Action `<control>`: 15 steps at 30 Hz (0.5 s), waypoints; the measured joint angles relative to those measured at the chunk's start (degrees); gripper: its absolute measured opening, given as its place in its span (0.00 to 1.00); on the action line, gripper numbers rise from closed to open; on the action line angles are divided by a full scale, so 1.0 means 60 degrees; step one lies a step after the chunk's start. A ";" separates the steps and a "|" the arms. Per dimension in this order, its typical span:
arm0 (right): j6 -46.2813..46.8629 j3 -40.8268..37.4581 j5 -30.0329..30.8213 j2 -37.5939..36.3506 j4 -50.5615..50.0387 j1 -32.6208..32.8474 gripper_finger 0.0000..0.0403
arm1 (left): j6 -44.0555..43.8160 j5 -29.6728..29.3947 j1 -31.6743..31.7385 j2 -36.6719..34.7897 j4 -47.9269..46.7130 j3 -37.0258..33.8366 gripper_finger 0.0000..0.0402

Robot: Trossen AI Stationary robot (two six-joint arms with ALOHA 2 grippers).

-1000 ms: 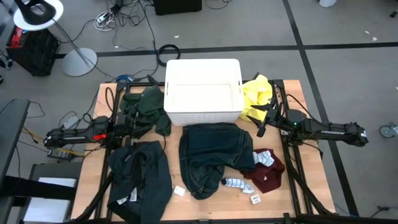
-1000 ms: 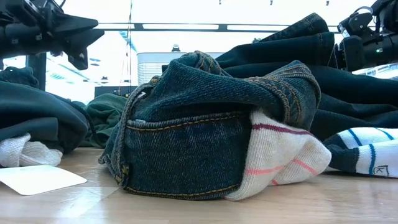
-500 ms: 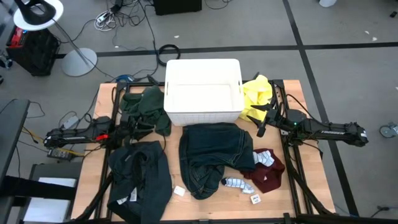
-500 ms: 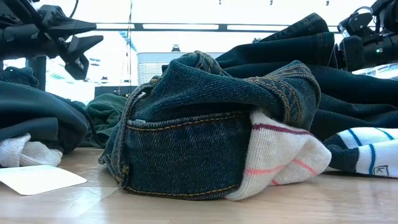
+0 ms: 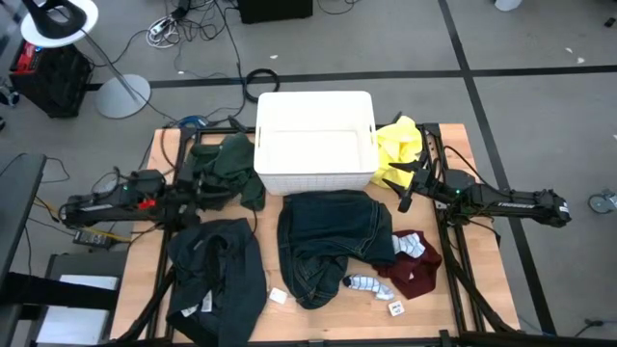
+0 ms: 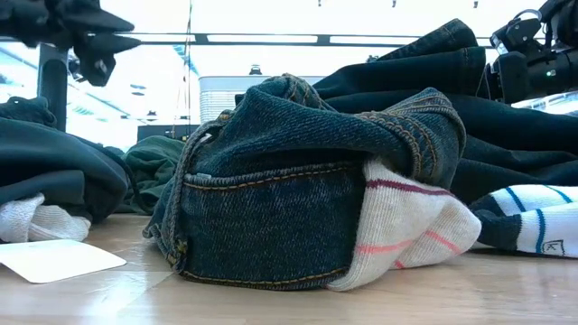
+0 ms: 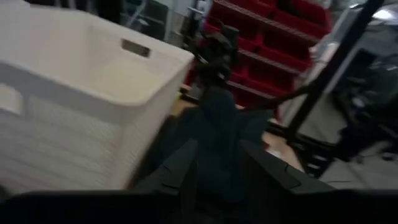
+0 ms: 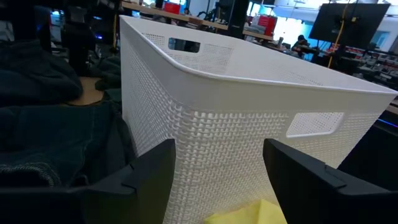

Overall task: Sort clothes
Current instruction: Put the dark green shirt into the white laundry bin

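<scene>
The white bin (image 5: 315, 142) sits at the table's twelve o'clock edge, empty inside. The dark green garment (image 5: 227, 172) is heaped just at its nine o'clock side, the yellow garment (image 5: 397, 149) against its three o'clock wall. The jeans (image 5: 333, 241) fill the centre, a dark navy garment (image 5: 217, 280) reaches the seven o'clock edge, and the maroon garment (image 5: 415, 270) with striped socks (image 5: 364, 283) lies at five o'clock. The left gripper (image 5: 196, 198) hangs above the green heap's outer edge with fingers spread, pinching nothing. The right gripper (image 5: 403, 185) hovers beside the yellow garment, fingers (image 8: 140, 174) spread wide and empty. Bare wood shows along the six o'clock edge.
</scene>
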 joint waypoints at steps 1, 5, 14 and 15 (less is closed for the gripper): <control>0.0001 -0.0002 -0.0001 0.0001 0.0001 0.0001 0.61 | 0.0099 -0.0073 0.0000 0.0199 -0.0127 0.0350 0.30; 0.0000 0.0000 -0.0001 -0.0001 0.0001 0.0000 0.61 | 0.0642 -0.0148 -0.0003 0.0940 -0.0056 0.1773 0.30; -0.0002 0.0001 0.0002 -0.0001 -0.0001 -0.0001 0.61 | 0.1802 -0.1371 -0.0003 0.2739 -0.2081 0.5433 0.30; -0.0002 0.0001 0.0000 0.0000 -0.0001 0.0001 0.61 | 0.1824 -0.1587 -0.0001 0.2937 -0.2434 0.5847 0.30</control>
